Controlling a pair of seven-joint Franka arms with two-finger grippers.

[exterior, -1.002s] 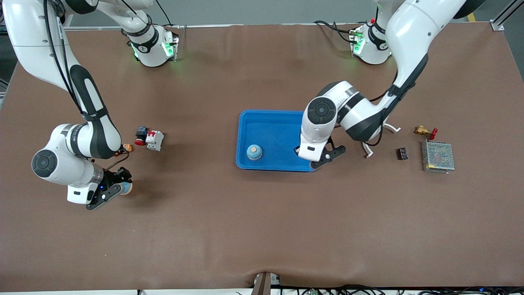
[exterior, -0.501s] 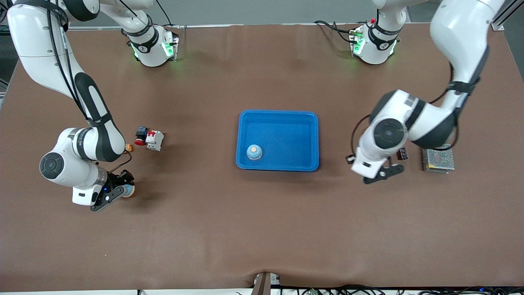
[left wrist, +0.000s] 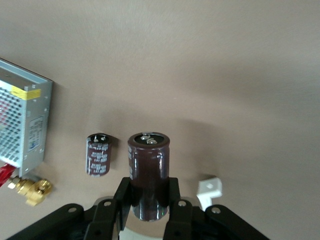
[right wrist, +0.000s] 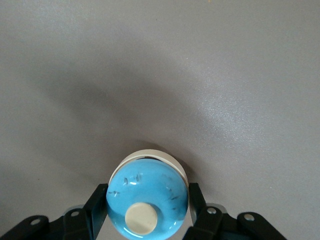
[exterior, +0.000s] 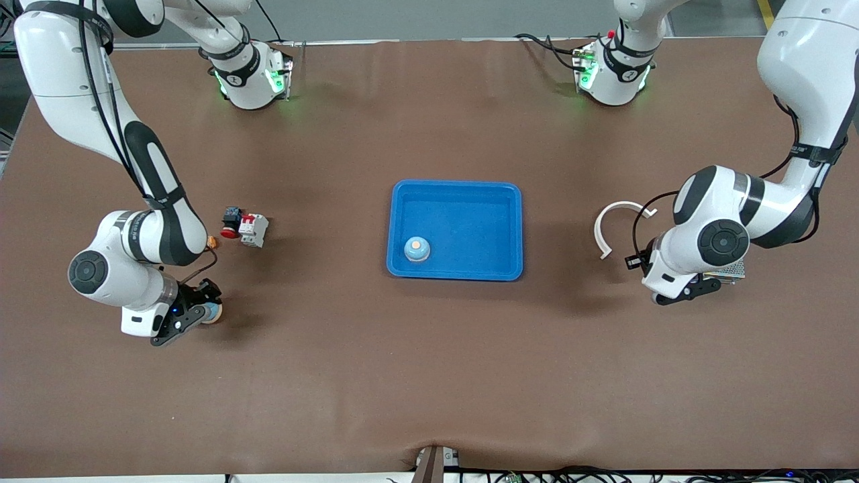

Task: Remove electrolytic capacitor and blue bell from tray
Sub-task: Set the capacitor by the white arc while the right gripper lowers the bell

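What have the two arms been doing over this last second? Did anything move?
The left gripper swung away from the blue tray to the left arm's end of the table, and now holds a dark capacitor beside the metal power supply. The right gripper barely shifted, gripping a blue bell. The bell in the tray stayed put.

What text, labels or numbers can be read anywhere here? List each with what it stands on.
No text can be read.
Small capacitor lying on the table: pale print on its sleeve, too small to read.
Power supply: yellow sticker and a white label, both blurred.
Large capacitor held in the left gripper: no print shows.
Blue bell in the right gripper: no markings.
Bell in the blue tray: none.
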